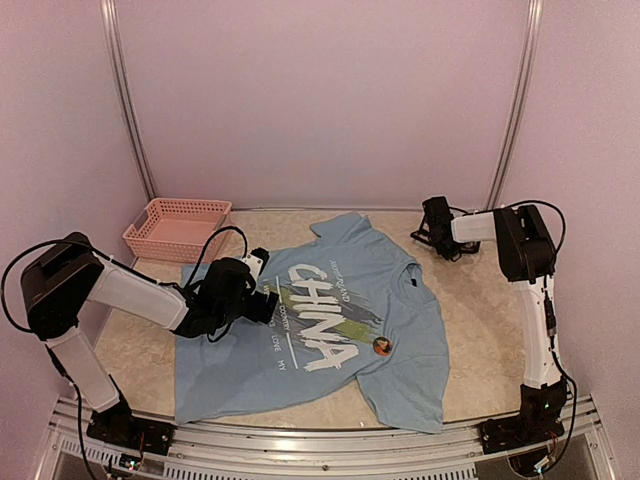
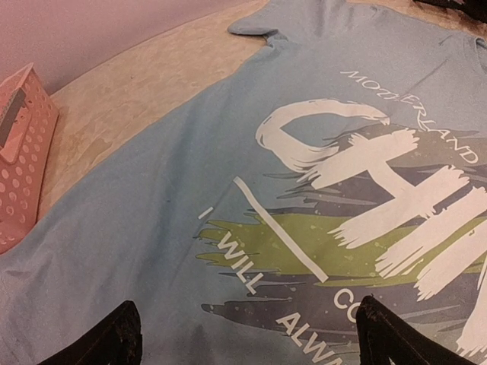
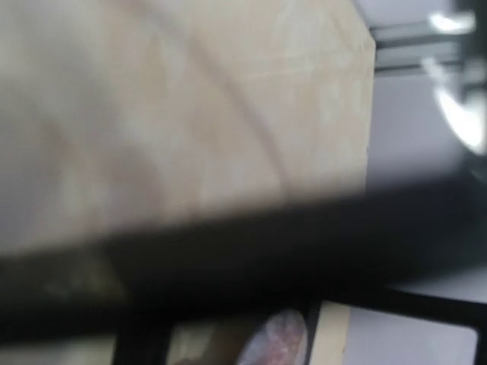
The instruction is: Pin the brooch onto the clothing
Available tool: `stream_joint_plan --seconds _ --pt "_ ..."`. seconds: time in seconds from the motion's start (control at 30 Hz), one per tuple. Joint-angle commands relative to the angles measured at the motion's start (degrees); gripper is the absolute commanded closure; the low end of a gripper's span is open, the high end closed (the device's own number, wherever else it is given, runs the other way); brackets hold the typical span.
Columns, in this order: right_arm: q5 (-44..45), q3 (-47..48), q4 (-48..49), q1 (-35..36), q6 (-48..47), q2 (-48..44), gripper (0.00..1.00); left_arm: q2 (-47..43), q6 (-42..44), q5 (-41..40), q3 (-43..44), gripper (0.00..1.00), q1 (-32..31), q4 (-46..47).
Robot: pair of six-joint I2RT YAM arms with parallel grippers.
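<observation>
Hovering wide open, the left claw (image 1: 268, 300) has the clothing (image 1: 330, 300) flat beneath, likely so the brooch (image 1: 382, 346) seats evenly; right claw's (image 1: 432, 232) jaws unreadable.

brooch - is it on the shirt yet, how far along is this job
Looks done: a small round brooch sits on the shirt, beside the end of the white lettering. Whether its pin is fastened is too small to tell. In hand: unreadable for the right gripper. The left gripper hangs open over the print, and the right gripper is off the shirt. Left: probably just checking the pin and pulling back.
</observation>
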Motion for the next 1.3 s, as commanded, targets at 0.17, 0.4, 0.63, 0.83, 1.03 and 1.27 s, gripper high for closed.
stream_joint_plan --seconds 0.17,0.4,0.63,0.83,1.03,1.27 --pt "4.58 -3.07 2.01 0.48 -2.90 -0.55 0.83 0.62 -0.45 0.95 1.54 0.07 0.41 0.15" --pt "5.91 -6.24 7.73 0.45 -6.08 -2.72 0.82 0.65 -0.49 1.14 1.70 0.07 0.42 0.07" --pt "2.93 -6.60 6.36 0.44 -5.67 -3.53 0.69 0.92 -0.44 1.25 1.76 0.07 0.42 -0.04" --pt "3.31 -6.17 6.19 0.07 -6.15 -1.65 0.70 0.88 -0.35 1.00 1.56 0.07 0.42 -0.07" --pt "5.75 -7.44 10.65 0.11 -7.65 -3.60 0.86 0.79 -0.38 1.12 1.58 0.07 0.42 0.05" --pt "6.14 -9.47 14.08 0.12 -10.19 -5.93 0.85 0.86 -0.25 1.26 1.56 0.07 0.42 0.05"
